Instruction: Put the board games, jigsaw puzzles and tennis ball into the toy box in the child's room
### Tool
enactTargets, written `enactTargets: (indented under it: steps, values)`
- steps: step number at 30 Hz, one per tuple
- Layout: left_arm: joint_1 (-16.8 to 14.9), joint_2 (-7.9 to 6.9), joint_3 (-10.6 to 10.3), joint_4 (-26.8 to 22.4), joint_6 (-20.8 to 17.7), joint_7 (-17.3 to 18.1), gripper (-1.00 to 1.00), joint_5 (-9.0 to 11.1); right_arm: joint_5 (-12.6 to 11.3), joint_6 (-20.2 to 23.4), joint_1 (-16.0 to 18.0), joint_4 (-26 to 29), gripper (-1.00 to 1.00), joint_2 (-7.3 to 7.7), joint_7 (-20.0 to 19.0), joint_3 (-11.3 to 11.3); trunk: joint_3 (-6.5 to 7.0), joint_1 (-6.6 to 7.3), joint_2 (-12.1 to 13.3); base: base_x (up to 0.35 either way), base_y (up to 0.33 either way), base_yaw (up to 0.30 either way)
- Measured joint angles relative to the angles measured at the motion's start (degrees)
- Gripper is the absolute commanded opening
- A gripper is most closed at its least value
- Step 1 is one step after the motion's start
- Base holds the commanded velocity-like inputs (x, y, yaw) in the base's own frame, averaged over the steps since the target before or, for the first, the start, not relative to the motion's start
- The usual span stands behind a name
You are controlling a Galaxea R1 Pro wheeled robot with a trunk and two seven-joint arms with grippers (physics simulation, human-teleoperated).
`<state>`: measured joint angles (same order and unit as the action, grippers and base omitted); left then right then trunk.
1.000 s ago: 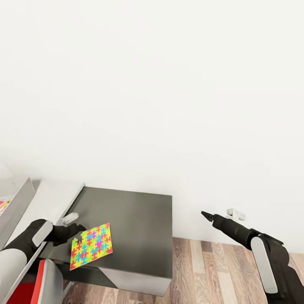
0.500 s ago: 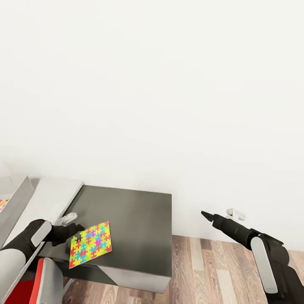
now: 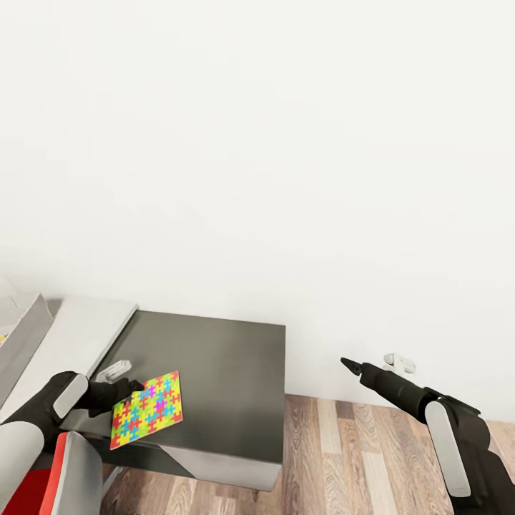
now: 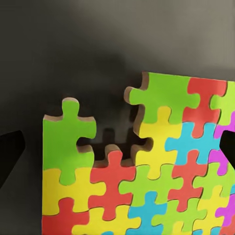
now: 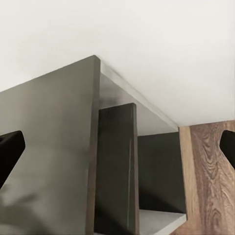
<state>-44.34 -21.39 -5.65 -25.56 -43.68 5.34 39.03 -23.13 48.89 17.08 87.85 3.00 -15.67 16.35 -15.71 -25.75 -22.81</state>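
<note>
- i have the left gripper (image 3: 121,390) open over the notched edge of the jigsaw puzzle (image 3: 146,408), not yet gripping it; the board lies on the dark end panel of the desk (image 3: 214,372).
- in the left wrist view the puzzle (image 4: 147,166) spans the gap between the dark finger tips, and it has a piece-shaped notch missing near one edge.
- the right gripper (image 3: 348,365) hangs over the wooden floor (image 3: 343,450), well apart from the desk; its jaws stand open and hold nothing (the right wrist view looks at the desk's dark side and an open shelf).
- the toy box (image 3: 18,336) sits at the far left of the head view on the pale desk top, only its grey flared wall visible, so the board has a sideways carry ahead.
- risk as i judge it: a thin board pinched at one corner can pivot or slip, and a low carry could catch it on the box wall.
</note>
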Motion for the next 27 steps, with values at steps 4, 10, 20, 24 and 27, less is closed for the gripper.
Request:
enactTargets:
  steps: [4,10,20,24,27]
  values:
    - [0.0,0.01,0.0,0.0,0.0,0.0,1.00,0.0,0.0,0.0,0.0,0.0,1.00,0.00,0.0,0.0,-0.06,0.00,0.0,0.000,-0.089,0.000]
    - [0.0,0.09,0.0,0.0,0.0,0.0,1.00,0.0,0.0,-0.1,0.0,0.0,1.00,0.00,0.0,0.0,-0.08,0.00,0.0,0.000,-0.101,0.000]
    - [0.0,0.19,-0.1,0.0,0.0,0.0,1.00,0.1,0.0,0.0,0.0,0.0,1.00,0.00,0.0,0.0,-0.08,0.00,0.0,0.000,-0.128,0.000]
    - [0.0,0.29,0.0,0.0,0.0,0.1,1.00,0.2,0.1,0.2,0.0,-0.6,1.00,0.00,0.0,0.0,-0.08,0.00,0.0,0.000,-0.164,0.000]
    - [0.0,0.28,0.0,0.0,0.0,0.1,1.00,0.1,0.1,1.0,0.8,-3.8,1.00,0.40,0.0,0.0,-0.08,0.00,0.0,0.000,-0.046,0.000]
